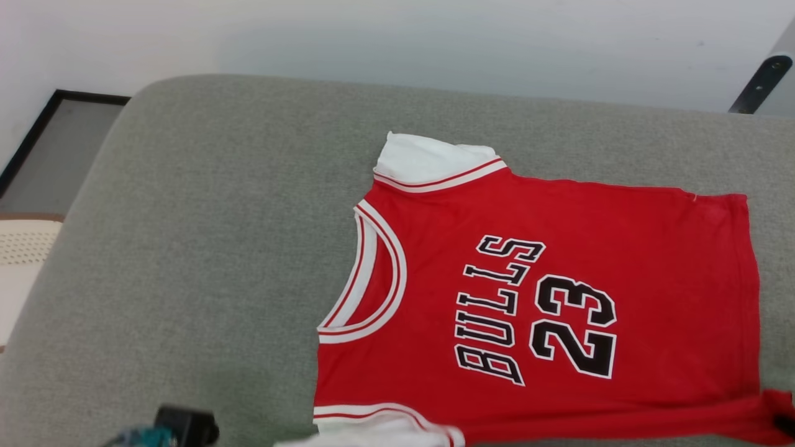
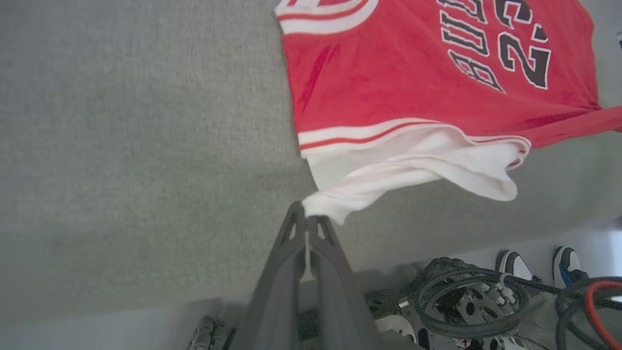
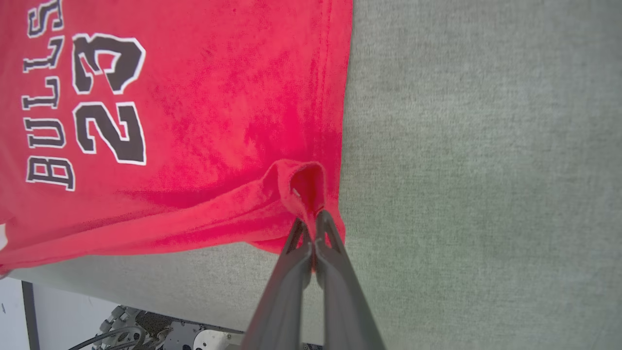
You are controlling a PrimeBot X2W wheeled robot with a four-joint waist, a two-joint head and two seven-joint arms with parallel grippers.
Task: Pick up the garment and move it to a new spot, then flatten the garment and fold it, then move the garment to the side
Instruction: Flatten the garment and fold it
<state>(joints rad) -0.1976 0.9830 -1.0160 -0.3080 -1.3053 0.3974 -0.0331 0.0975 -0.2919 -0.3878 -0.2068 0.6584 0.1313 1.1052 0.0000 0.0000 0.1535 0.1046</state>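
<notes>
At the near edge of the counter (image 1: 186,248), the left claw (image 2: 307,219) is pressed together on the tip of the white near sleeve (image 2: 413,165) of the garment (image 1: 652,261). A thin strip of white cloth shows between its fingers. The right claw (image 3: 311,224) is likewise pinched shut, on the red hem corner (image 3: 301,187), which bunches into a small raised loop just above the fingertips.

Both grips sit on the same long side of the garment, the side nearest the robot. Judged purpose: two holds at opposite ends of one edge let the cloth be drawn taut between them and dragged or lifted without bunching in the middle. The near edge rises slightly off the counter toward each claw, and a long fold runs along it toward the right claw.

Outward from the claws, the garment lies face up and mostly flat on the right part of the counter, with the neckline (image 1: 372,279) toward the robot's left and the hem toward its right. The black lettering (image 1: 490,310) and the number 23 (image 1: 574,326) are exposed and uncreased. The far sleeve (image 1: 428,161) lies flat at the far side.

Judged stage: flattening, with folding not yet begun. An uneven pull risks skewing the body or slipping the thin sleeve tip out of the left claw.
</notes>
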